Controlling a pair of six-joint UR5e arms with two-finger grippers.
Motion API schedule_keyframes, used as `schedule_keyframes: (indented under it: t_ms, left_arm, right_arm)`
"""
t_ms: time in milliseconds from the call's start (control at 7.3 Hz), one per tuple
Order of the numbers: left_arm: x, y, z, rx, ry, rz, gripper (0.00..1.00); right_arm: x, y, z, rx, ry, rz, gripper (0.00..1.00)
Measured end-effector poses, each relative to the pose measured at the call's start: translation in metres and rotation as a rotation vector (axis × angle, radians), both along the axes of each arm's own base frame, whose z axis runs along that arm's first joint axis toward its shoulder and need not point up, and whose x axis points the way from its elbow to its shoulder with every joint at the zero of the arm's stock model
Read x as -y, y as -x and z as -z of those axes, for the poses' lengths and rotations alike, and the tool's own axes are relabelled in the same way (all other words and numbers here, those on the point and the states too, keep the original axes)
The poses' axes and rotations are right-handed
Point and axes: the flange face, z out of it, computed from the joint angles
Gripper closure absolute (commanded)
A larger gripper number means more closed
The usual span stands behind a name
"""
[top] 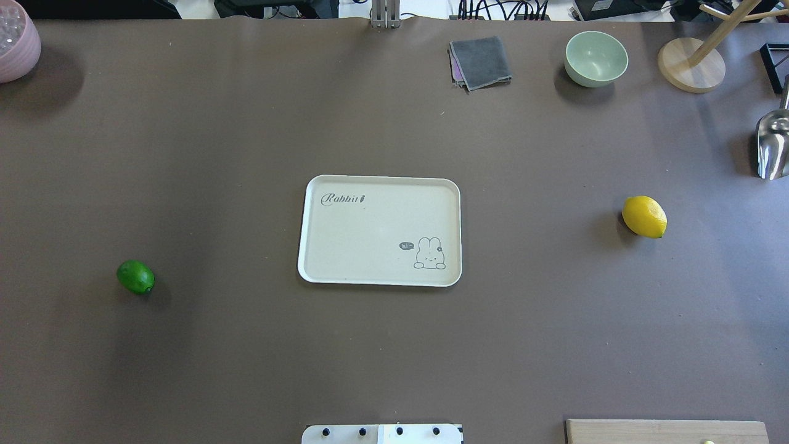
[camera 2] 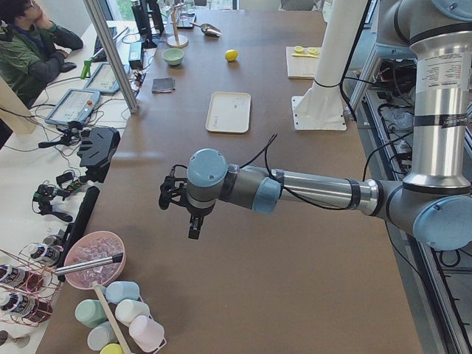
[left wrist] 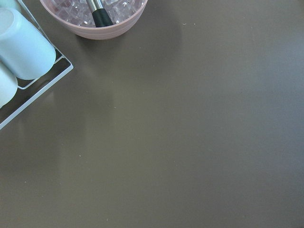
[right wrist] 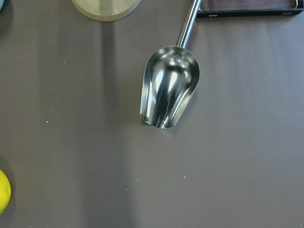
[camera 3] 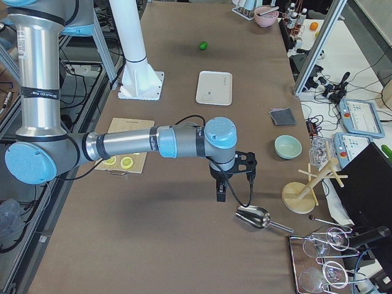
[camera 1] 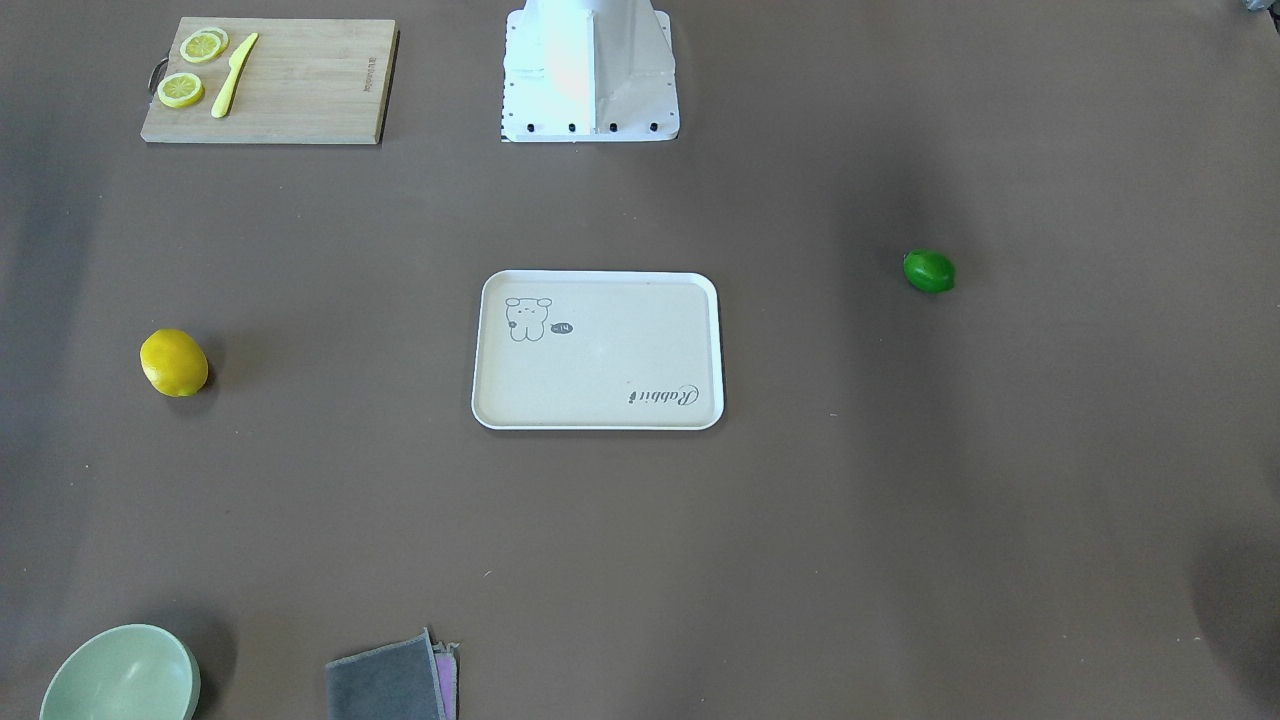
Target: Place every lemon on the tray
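The cream tray point(top: 370, 228) lies at the table's middle with nothing on it; it also shows in the front view point(camera 1: 600, 360). The yellow lemon point(top: 644, 216) lies on the table to its right, also seen in the front view point(camera 1: 174, 363) and at the right wrist view's lower left edge point(right wrist: 2, 191). The green lemon point(top: 135, 277) lies on the table to the tray's left, also in the front view point(camera 1: 929, 271). My left gripper point(camera 2: 169, 195) hovers near the table's left end and my right gripper point(camera 3: 247, 162) near its right end. Both are open.
A bamboo cutting board point(camera 1: 270, 80) with lemon slices and a yellow knife sits beside the base. A green bowl point(top: 595, 58), grey cloth point(top: 481, 61), wooden stand point(top: 690, 65) and metal scoop point(right wrist: 168, 90) are at the far right. A pink bowl point(left wrist: 95, 19) stands at the left end.
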Motion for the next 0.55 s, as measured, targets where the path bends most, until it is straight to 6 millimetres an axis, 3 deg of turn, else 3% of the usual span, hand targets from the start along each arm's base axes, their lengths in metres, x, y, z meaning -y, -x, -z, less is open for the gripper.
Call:
schedule_keyframes:
  t_ms: [548]
  left_arm:
    - [0.004, -0.006, 0.013, 0.004, -0.086, -0.012, 0.01]
  right_arm:
    - [0.001, 0.001, 0.004, 0.008, -0.008, 0.002, 0.0]
